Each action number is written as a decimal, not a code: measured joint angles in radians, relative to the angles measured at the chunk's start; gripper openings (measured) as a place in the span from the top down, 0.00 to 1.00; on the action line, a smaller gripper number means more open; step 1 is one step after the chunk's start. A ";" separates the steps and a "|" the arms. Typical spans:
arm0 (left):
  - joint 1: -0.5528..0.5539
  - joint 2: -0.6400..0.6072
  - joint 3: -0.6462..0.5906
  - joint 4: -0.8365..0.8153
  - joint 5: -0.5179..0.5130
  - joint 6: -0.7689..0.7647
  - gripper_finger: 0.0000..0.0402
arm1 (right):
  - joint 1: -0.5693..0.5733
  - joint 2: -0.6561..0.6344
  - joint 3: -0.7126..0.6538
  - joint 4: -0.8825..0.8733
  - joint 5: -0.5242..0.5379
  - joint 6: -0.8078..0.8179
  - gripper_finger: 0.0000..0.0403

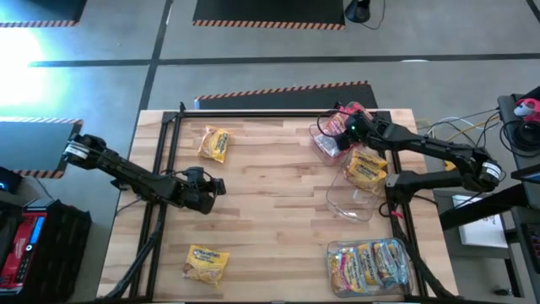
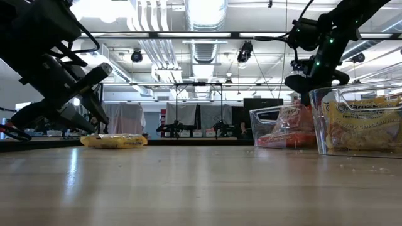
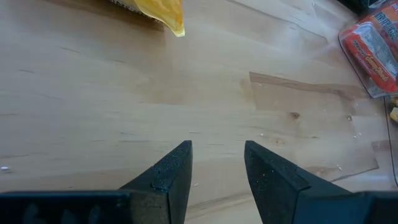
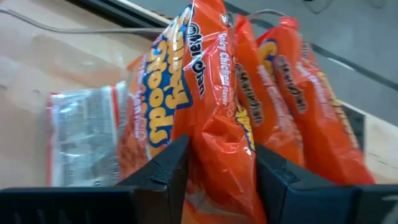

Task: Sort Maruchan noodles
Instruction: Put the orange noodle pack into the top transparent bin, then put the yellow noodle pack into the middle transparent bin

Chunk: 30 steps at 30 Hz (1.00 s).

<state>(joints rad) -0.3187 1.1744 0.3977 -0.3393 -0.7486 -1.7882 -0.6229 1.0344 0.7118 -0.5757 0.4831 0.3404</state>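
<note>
My right gripper (image 1: pixel 346 127) hangs over a clear tub (image 1: pixel 325 145) at the table's far right, which holds red-orange Maruchan noodles packets (image 4: pixel 292 93) standing on edge. Its fingers are open, and one red-orange packet (image 4: pixel 214 74) rises between them. My left gripper (image 1: pixel 216 187) waits open over bare wood at the middle left, holding nothing. Two yellow packets lie flat on the table, one at the far left (image 1: pixel 213 143) and one at the near left (image 1: pixel 206 263). My right gripper has the near end of one red-orange packet (image 4: pixel 222 163) between its two fingers, which come slanting down from above. The packet stands upright among the others in the tub. I cannot tell whether the fingers touch it.
A tub with yellow packets (image 1: pixel 367 169) stands beside the red one. The near part of the tub (image 1: pixel 350 201) with yellow packets is empty, and a tub of blue-and-yellow packets (image 1: pixel 369 263) sits at the near right. Bare wood lies across the table's middle (image 1: pixel 270 219).
</note>
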 joint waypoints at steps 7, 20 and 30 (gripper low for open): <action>0.000 0.000 0.000 0.007 0.000 0.000 0.67 | 0.000 -0.011 0.009 -0.019 0.110 -0.001 0.63; 0.047 -0.001 0.000 0.010 0.002 -0.023 0.67 | 0.000 0.002 0.194 -0.009 -0.108 0.114 0.59; 0.161 -0.018 0.000 0.062 0.069 0.101 0.67 | 0.043 0.037 0.211 0.152 -0.508 0.188 0.62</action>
<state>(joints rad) -0.1578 1.1565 0.3977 -0.2772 -0.6796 -1.6868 -0.5798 1.0718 0.9230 -0.4234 -0.0252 0.5285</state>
